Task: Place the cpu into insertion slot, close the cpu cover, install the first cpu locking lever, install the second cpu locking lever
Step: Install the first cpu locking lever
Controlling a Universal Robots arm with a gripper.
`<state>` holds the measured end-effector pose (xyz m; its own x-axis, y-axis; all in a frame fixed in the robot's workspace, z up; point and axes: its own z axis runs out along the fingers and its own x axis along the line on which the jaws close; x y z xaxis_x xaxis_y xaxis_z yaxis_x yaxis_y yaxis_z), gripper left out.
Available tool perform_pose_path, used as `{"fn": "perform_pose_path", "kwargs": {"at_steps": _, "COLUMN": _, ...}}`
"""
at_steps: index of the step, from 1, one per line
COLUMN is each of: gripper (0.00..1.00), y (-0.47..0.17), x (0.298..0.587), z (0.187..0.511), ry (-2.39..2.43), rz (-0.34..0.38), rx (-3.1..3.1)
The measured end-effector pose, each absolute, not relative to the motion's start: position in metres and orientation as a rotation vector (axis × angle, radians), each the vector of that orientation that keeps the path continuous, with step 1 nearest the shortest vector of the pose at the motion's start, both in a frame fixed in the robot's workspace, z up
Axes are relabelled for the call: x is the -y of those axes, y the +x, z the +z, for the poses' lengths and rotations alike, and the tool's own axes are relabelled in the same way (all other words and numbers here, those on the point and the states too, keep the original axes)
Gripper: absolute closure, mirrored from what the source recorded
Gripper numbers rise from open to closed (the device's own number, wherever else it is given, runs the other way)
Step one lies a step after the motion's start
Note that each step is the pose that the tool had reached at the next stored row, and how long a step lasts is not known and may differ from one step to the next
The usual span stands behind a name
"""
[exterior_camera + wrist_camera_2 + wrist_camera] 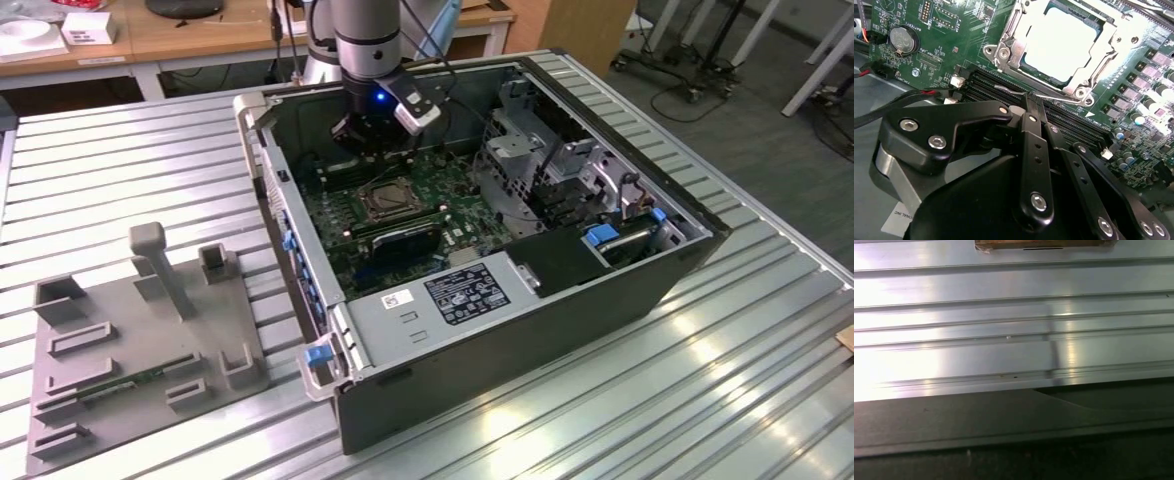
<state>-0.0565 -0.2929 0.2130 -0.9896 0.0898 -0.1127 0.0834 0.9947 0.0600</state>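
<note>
The cpu (1059, 42) lies seated under the lowered cover (1004, 50); gripper (1032, 102), fingers (1034, 140) pressed together with nothing clearly pinched, tips at the wire lever (1009, 90) just beside the cover: lever step judged in hand, calling for a steady push to hook it.

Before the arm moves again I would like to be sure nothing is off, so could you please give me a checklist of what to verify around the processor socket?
1. Pale silver square cpu lying flat in its socket: ok.
2. Square silvery metal cpu cover down around the cpu: ok.
3. Thin wire locking lever latched: cannot tell.
4. Black gripper at the socket's edge, by that lever: ok.
5. Red and black cable clear of the gripper: cannot tell.
</note>
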Motion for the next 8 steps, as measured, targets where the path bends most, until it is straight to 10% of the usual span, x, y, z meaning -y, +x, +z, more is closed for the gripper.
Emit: {"fn": "perform_pose_path", "kwargs": {"at_steps": 8, "gripper": 0.89, "y": -0.0566, "x": 0.293, "z": 0.2129, "ry": 0.132, "rz": 0.085, "rx": -3.022}}
